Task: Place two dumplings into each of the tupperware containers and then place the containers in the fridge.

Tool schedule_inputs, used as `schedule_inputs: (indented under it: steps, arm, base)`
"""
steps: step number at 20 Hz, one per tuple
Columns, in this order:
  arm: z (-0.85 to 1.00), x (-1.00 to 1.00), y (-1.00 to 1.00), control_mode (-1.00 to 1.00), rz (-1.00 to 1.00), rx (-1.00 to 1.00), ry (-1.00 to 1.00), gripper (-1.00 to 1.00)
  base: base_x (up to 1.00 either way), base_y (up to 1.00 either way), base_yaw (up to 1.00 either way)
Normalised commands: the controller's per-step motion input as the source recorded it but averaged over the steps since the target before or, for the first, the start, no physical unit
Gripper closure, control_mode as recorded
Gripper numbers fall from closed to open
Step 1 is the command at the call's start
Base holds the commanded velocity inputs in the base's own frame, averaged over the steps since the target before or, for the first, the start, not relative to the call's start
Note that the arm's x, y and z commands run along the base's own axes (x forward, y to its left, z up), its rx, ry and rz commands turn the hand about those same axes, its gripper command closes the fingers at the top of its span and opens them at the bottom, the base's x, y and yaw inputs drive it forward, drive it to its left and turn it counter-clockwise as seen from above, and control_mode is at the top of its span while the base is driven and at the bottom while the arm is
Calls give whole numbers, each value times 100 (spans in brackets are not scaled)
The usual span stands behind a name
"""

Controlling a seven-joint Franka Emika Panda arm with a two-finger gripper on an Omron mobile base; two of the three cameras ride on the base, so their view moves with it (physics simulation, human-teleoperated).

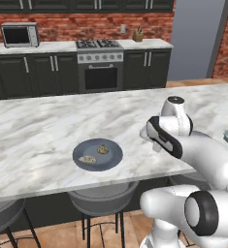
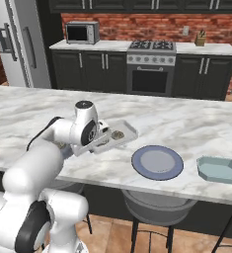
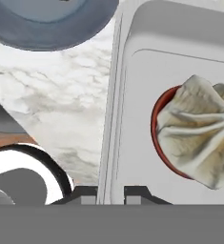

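**Inspector:** Hand view first. What is in the container?

**Assistant:** The pale grey tupperware tray (image 3: pixel 132 119) holds two pleated dumplings (image 3: pixel 199 131), one of which sits on a reddish-brown ring on the tray floor. The gripper (image 3: pixel 111 196) is pinched narrow on the tray's rim, with the wall between its two tips.

**Inspector:** And from the right base view?

**Assistant:** It shows the same tray (image 2: pixel 129 131) over the marble counter (image 2: pixel 196 123), tilted, with the two dumplings inside. The round plate (image 2: pixel 157 162) is just beside it, and a teal container (image 2: pixel 218 170) lies further right. That one looks empty. The fridge (image 2: pixel 19 39) stands at the far left, well apart.

**Inspector:** Left base view?

**Assistant:** The plate (image 1: pixel 113 160) carries two dumplings (image 1: pixel 89 159).

**Inspector:** Any markings?

**Assistant:** The microwave (image 2: pixel 81 32) and the fridge panel are too small to read.
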Motion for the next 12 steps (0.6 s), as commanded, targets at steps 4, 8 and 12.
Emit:
schedule_inputs:
  steps: [4,8,12]
  arm:
    - [10,-25,-45,-100,63,0,-1,100]
    - [10,-30,-16,-100,56,-4,0,100]
    - [19,-40,-3,-100,46,-16,0,100]
  base:
    - [0,0,0]
    - [0,0,0]
    - [0,0,0]
